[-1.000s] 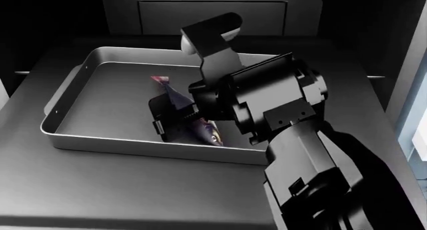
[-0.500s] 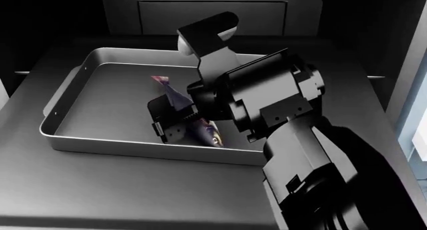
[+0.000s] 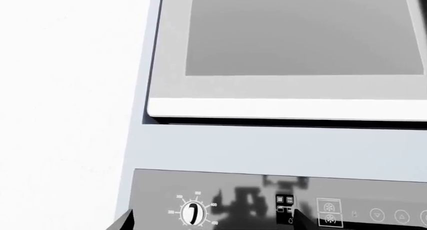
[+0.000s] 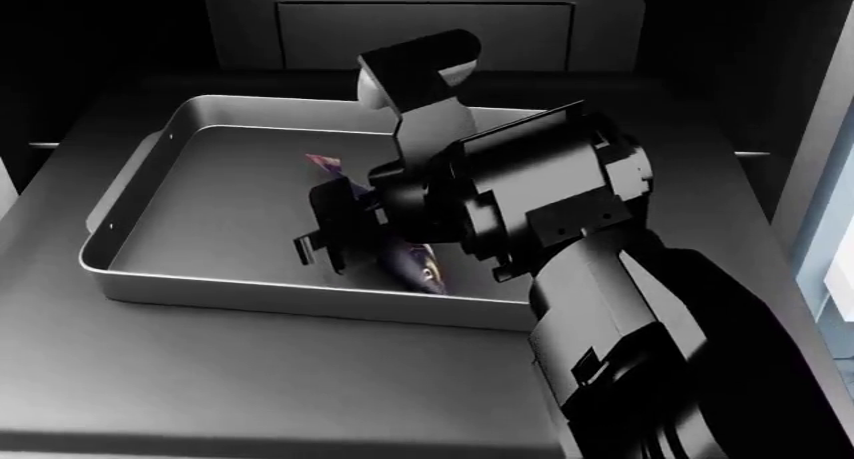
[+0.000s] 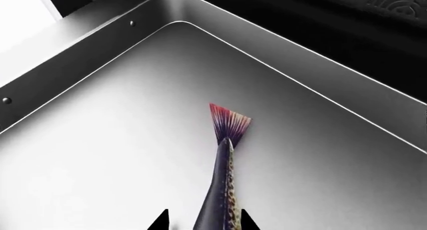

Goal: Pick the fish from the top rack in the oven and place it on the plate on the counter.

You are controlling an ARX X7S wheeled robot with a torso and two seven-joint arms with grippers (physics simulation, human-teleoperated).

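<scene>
Right gripper [image 4: 350,231] reaches into the oven [image 4: 120,39], down into the grey baking tray [image 4: 147,194]. The tray sits on the top rack [image 4: 267,369], a flat dull-grey sheet wider than the tray, which runs out toward the near edge.

The fish [image 5: 225,182] lies on the tray floor, right of centre. Pinkish forked tail points to the far left, head to the near right. From the head view the fish [image 4: 407,259] is mostly covered by the gripper; only the tail tip and the purplish head end show.

In the right wrist view two dark fingertips [image 5: 160,222] stand either side of the fish's body, very close on both flanks. The jaws straddle the body with a narrow gap; whether the pads actually touch the fish I cannot tell, since the contact lies at the picture's edge.

The right arm fills the near right of the head view, wrist bent down over the tray's near rim.

Left gripper: only its dark fingertips show, at the bottom edge of the left wrist view. Its wrist camera faces the oven's control panel [image 3: 280,205] with a white dial [image 3: 193,213], and a pale cabinet door [image 3: 293,54] above.
</scene>
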